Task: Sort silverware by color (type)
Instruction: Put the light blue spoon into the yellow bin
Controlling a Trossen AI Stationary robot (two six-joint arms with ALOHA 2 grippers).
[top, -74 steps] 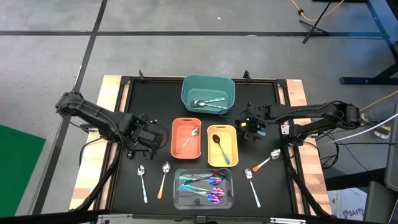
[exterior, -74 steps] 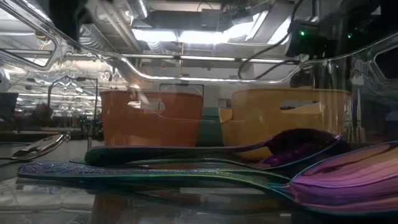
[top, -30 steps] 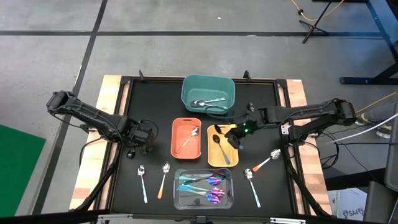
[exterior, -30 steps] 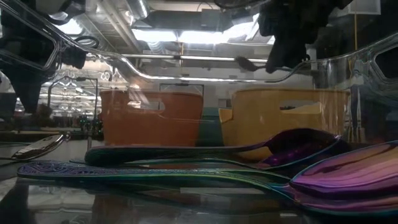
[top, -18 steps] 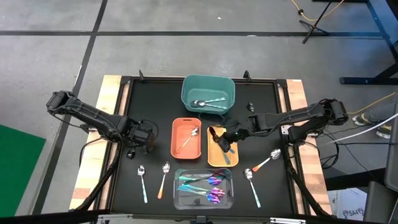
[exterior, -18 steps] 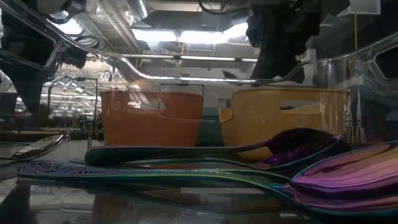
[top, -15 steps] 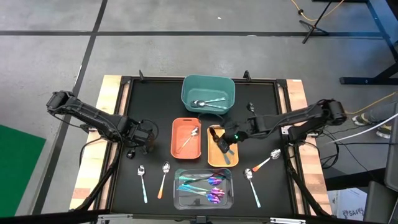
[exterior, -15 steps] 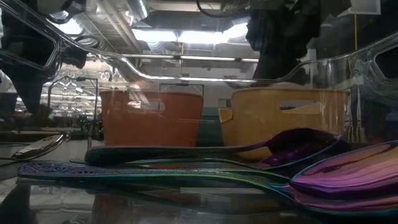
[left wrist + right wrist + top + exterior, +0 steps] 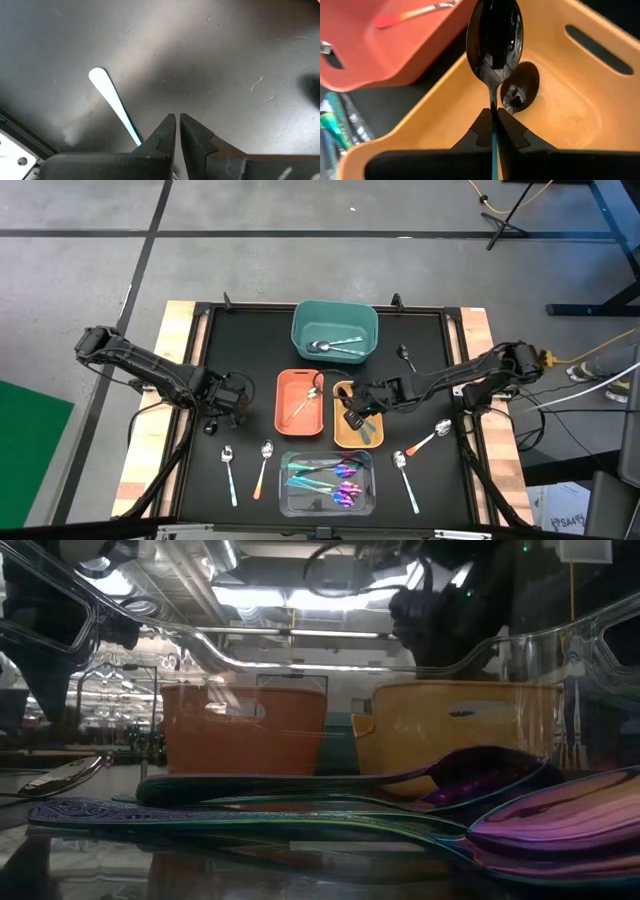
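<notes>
My right gripper (image 9: 352, 418) hangs over the yellow bin (image 9: 371, 436), shut on a black-headed spoon (image 9: 495, 35) with a teal handle. Another black spoon (image 9: 519, 89) lies on the bin floor below it. My left gripper (image 9: 232, 405) stands shut over the mat left of the orange bin (image 9: 290, 420); a pale teal handle (image 9: 111, 100) lies beside its fingers. Loose spoons rest flat on the mat: a teal-handled one (image 9: 230, 472), an orange-handled one (image 9: 263, 466), a second teal-handled one (image 9: 406, 476) and a second orange-handled one (image 9: 430, 436). Iridescent spoons (image 9: 500, 830) fill the clear bin. My right gripper pinches the spoon's thin handle (image 9: 493, 104) between its two fingers, a short way behind the bowl. The fingers slant down from the table's right and lie along the handle. The spoon sticks out ahead of them, clear of the bin. My left gripper: whether it touches the pale handle, I cannot tell.
The teal bin (image 9: 335, 320) at the far middle holds plain silver pieces. An orange-handled spoon (image 9: 300, 406) lies in the orange bin. A small black spoon (image 9: 405, 358) lies on the mat right of the teal bin. The clear bin (image 9: 284, 480) stands at the near edge.
My right gripper has carried the black-headed spoon toward the table's left and near side, from beside the yellow bin's far right corner to over the bin, and has rolled as it went. It has stayed shut on the spoon.
</notes>
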